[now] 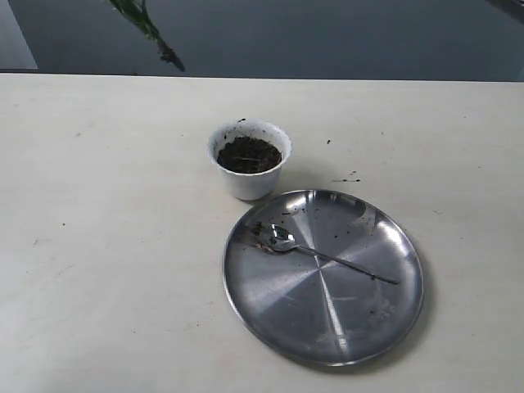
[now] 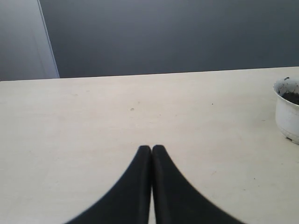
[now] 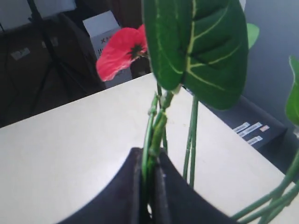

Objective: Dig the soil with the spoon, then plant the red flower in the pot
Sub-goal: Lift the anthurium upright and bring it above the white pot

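- right gripper (image 3: 148,156) clamps red flower (image 3: 122,52) stems; bloom partly behind leaf
- left gripper (image 2: 151,148) closed, empty
- pot (image 1: 250,159) with soil (image 1: 248,155) beside plate (image 1: 327,327); spoon (image 1: 323,254) on plate
- exterior: only a stem tip visible

Soil-filled pot (image 1: 249,159) beside spoon (image 1: 327,255); red flower (image 3: 122,51) aloft, stems pinched.

Left gripper (image 2: 152,148) jaws pressed together, empty; right gripper (image 3: 150,156) jaws clamped.

White pot (image 1: 250,168) holds dark brown soil (image 1: 248,155); shiny silver spoon (image 1: 282,239) on grey steel plate (image 1: 327,327); red flower (image 3: 122,50), pale-veined green leaves.
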You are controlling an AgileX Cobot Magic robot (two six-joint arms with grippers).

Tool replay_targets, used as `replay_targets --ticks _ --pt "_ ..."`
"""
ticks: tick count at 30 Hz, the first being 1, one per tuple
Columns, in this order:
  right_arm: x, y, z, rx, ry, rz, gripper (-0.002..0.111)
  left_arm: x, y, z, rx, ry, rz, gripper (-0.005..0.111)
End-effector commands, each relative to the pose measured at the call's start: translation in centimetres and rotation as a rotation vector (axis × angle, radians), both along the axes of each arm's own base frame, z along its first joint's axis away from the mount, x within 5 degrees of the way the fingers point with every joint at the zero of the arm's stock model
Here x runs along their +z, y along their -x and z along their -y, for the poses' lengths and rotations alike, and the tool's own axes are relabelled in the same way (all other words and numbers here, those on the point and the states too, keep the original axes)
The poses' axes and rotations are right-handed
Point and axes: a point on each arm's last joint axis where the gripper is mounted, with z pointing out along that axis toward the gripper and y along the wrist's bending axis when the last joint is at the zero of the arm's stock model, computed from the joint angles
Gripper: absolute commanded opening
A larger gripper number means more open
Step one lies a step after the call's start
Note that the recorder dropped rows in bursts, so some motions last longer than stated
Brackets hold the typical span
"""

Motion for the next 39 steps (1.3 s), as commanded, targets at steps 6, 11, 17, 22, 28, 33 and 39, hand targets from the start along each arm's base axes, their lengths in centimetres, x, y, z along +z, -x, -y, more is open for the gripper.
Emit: replay_targets --ticks 6,11,17,22,28,33,39 --pt "-2.5 4.6 4.8 -0.083 0.095 0.043 -0.001 0.1 0.0 0.0 -0.005 0.004 0.004 0.001" --pt "-3.6 9.0 6.7 -0.199 0.088 0.172 -0.001 0.1 0.0 0.0 -0.005 0.004 0.004 0.001" --pt "-4.2 14.6 9.2 -0.289 0.033 0.293 -0.001 0.1 0.0 0.0 -0.005 0.004 0.004 0.001" --pt "-4.1 17.6 11.8 -0.359 -0.091 0.384 -0.001 0.1 0.0 0.0 -0.005 0.004 0.004 0.001" --pt "-5.0 20.1 14.0 -0.325 -0.434 0.410 -0.001 0.1 0.0 0.0 -0.005 0.004 0.004 0.001" --pt "-7.3 20.4 15.5 -0.404 -0.603 0.433 -0.001 0.1 0.0 0.0 -0.005 0.004 0.004 0.001" --pt "-10.7 18.4 15.2 -0.520 -0.582 0.377 -0.001 0.1 0.0 0.0 -0.005 0.004 0.004 0.001"
